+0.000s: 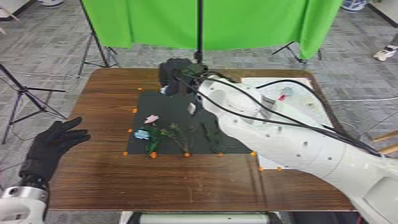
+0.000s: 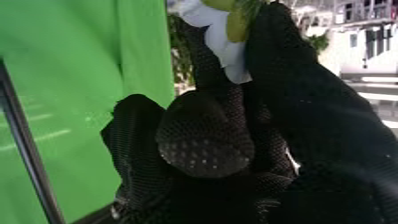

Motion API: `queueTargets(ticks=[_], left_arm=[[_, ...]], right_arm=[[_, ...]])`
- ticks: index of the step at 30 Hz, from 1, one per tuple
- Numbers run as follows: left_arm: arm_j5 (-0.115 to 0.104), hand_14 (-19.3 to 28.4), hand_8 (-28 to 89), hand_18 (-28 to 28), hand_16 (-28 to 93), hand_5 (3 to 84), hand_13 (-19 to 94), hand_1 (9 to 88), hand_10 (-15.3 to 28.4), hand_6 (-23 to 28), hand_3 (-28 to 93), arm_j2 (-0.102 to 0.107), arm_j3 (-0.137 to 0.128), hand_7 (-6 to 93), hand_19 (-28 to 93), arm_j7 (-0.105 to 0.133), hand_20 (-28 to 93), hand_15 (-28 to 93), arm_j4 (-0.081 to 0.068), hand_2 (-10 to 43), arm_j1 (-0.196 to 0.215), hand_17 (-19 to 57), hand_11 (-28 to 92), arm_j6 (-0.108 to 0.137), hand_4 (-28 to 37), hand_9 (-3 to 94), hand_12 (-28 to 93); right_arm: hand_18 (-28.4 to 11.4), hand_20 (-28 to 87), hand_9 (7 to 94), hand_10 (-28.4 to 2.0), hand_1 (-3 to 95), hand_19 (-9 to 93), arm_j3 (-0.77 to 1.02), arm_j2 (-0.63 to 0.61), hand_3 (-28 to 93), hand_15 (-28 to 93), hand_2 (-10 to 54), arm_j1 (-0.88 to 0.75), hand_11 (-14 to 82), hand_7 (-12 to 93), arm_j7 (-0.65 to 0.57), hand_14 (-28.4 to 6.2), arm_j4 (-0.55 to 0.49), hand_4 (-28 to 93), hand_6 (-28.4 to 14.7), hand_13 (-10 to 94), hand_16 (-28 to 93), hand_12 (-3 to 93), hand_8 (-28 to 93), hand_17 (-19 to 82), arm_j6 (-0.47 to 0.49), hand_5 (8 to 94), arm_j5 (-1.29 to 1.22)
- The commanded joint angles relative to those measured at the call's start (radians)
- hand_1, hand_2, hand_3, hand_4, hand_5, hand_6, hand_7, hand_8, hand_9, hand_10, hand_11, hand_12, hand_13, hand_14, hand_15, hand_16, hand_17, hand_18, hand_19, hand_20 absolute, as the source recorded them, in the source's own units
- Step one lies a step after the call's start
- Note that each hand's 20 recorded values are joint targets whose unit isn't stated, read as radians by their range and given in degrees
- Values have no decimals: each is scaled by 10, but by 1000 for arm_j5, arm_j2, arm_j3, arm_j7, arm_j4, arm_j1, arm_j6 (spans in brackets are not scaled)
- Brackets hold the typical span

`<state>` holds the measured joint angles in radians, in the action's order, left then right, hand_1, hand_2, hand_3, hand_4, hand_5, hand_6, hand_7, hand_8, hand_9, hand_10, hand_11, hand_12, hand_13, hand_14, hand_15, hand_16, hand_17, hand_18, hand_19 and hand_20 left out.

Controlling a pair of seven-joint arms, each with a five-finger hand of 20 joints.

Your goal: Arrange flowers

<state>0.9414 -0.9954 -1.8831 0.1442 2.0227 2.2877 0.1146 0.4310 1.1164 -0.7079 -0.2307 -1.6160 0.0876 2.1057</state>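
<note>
1. Black-gloved right hand (image 1: 176,71): fingers curled, pinching a white flower (image 2: 213,31), near the mat's far edge.
2. Left hand (image 1: 55,142): fingers loosely extended, holding nothing, by the table's (image 1: 98,185) left edge.
3. Pink flower (image 1: 151,119) and blue flower (image 1: 142,134): on the dark mat (image 1: 153,104), green stems (image 1: 182,140) beside them.

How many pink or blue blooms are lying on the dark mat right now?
2: the pink bloom near the left edge of the dark mat, and the blue bloom just nearer the robot. Others may be hidden beneath the right arm.
</note>
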Motion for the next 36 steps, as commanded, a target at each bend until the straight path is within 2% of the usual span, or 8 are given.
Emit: queueTargets(ticks=[1,5,9,10,21,23,28,36], left_arm=[[4,206,-50,158,-10,473,435,146,169,84,660,-19,-4,54,207,-7,196,229,-6,259,21,123,184,-19,-283,513,113],[3,206,-50,159,-10,472,432,146,170,84,661,-15,-4,54,206,-8,196,227,-5,258,19,121,183,-16,-283,512,113],[6,206,-49,159,-9,471,431,147,168,83,659,-20,-6,55,207,-11,195,227,1,257,22,120,184,-17,-283,510,114],[6,206,-49,158,-9,470,430,146,168,83,660,-18,-3,55,206,-12,195,226,-3,256,16,120,184,-19,-283,509,113],[11,206,-48,158,-8,463,427,148,168,78,660,-20,-6,57,203,-27,193,224,-7,248,8,115,180,-37,-283,504,113],[11,206,-48,158,-7,462,425,149,168,78,661,-20,-5,58,202,-29,193,224,-8,248,6,116,180,-40,-283,503,113],[11,205,-47,158,-6,461,424,154,167,76,660,-10,1,57,202,-40,193,221,-16,247,-8,114,179,-50,-283,501,114],[10,205,-47,158,-5,460,422,155,166,75,661,1,9,57,201,-41,192,219,-25,244,-24,114,178,-56,-283,500,114]], right_arm=[[-150,596,853,-81,610,932,-16,32,590,673,-95,-38,78,321,-8,-13,6,-177,14,871,321,422,70,594,50,739,-6],[-150,597,852,-79,607,932,-27,48,591,673,-95,-45,77,319,1,-13,3,-178,14,871,320,420,71,594,54,738,-3],[-150,598,850,-79,606,932,-31,62,592,674,-95,-58,77,319,9,-13,14,-177,14,870,320,419,72,594,75,737,-1],[-150,599,849,-79,605,932,-34,61,592,674,-95,-58,76,318,2,-13,14,-177,14,870,320,419,72,594,81,735,-4],[-154,602,834,-87,563,932,-24,66,591,672,-95,-82,70,305,3,-17,47,-172,11,862,321,411,71,586,108,718,-4],[-155,601,815,-94,544,932,-29,64,591,672,-95,-85,105,294,0,-20,51,-170,8,856,324,383,71,581,103,713,1],[-156,598,806,-99,544,932,-38,56,587,672,-95,-96,127,289,-13,-21,59,-174,7,855,322,360,71,578,102,710,9],[-159,598,805,-100,542,932,-58,54,587,672,-95,-99,129,292,-9,-22,79,-171,7,854,320,361,73,577,75,708,44]])
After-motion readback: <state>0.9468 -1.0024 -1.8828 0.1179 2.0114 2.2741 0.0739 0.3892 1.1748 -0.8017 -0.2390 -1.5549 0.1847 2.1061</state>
